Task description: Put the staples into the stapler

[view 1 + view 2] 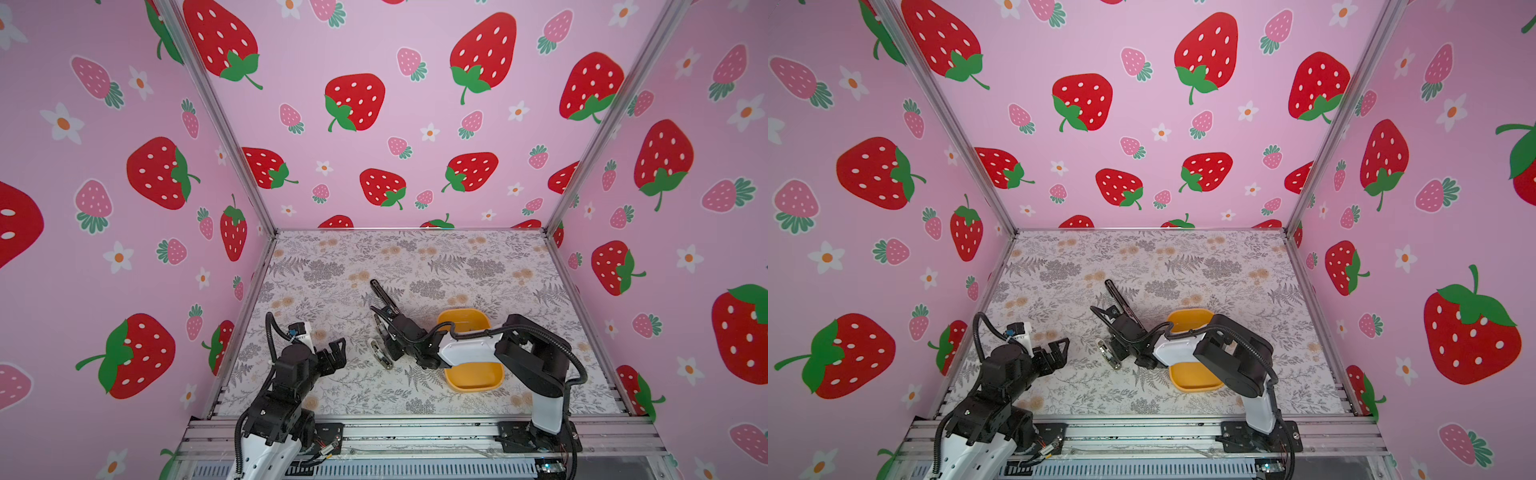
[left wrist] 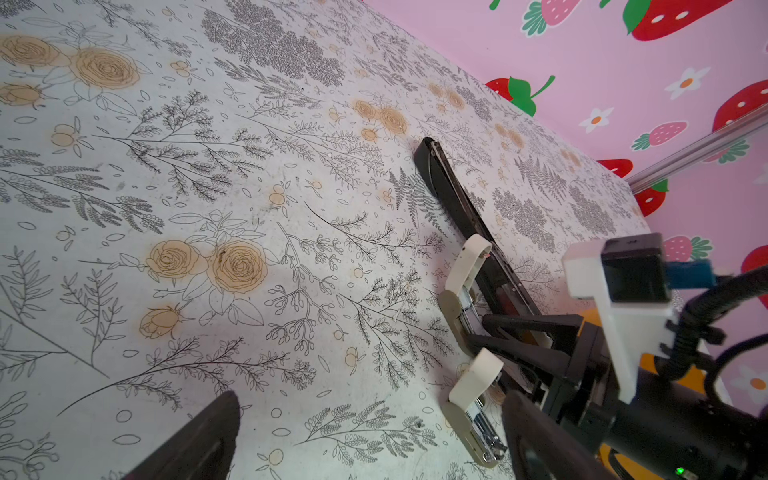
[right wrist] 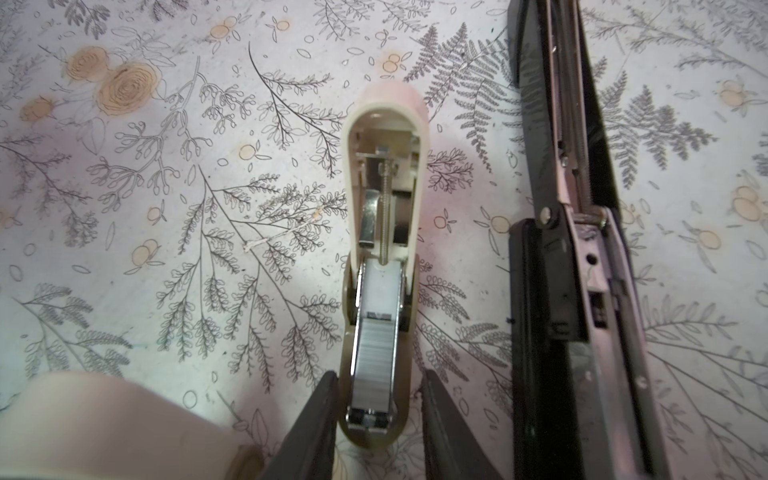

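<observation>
The black stapler point(image 1: 382, 293) point(image 3: 582, 291) lies swung open on the floral mat. Beside it lies a small white-topped object point(image 3: 384, 137) with its lid flipped back. A grey strip of staples point(image 3: 374, 357) rests in this object's metal channel. My right gripper point(image 3: 379, 374) point(image 1: 381, 328) is open and its fingers straddle the front end of the small object, with a narrow gap on one side. My left gripper point(image 1: 338, 349) point(image 2: 370, 440) hovers wide open to the left, with nothing between its fingers. A second small white-topped object point(image 2: 473, 374) point(image 1: 380, 353) lies open next to the first.
A yellow tray point(image 1: 473, 376) point(image 1: 1192, 382) sits on the right of the mat, partly under the right arm. Pink strawberry walls close in the back and both sides. Bare mat stretches behind the stapler and in front of the left gripper.
</observation>
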Action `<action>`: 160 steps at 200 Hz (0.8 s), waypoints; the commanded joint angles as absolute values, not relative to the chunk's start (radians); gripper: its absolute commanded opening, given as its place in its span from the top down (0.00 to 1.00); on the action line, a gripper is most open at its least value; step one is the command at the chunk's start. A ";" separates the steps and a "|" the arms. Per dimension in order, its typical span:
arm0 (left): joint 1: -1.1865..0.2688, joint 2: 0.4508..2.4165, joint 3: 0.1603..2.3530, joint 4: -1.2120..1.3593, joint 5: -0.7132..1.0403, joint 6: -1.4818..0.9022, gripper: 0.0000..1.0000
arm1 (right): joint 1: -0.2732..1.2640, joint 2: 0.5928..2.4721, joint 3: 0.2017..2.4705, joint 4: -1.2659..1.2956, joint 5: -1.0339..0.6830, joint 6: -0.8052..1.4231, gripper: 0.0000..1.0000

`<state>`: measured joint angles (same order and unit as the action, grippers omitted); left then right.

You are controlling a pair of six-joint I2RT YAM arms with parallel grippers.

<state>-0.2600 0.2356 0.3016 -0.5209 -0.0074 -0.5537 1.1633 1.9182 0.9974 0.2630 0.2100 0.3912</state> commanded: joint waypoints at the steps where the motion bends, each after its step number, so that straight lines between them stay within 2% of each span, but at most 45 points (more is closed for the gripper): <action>1: -0.264 0.236 0.293 -0.505 -0.023 -0.557 0.01 | 1.169 1.855 1.018 0.238 0.249 0.380 0.64; 48: -0.265 0.235 0.293 -0.505 -0.021 -0.558 0.00 | 1.162 1.833 1.018 0.239 0.262 0.392 0.70; 160: -0.265 0.234 0.293 -0.506 -0.021 -0.556 0.00 | 1.140 1.957 1.060 0.195 0.212 0.426 0.77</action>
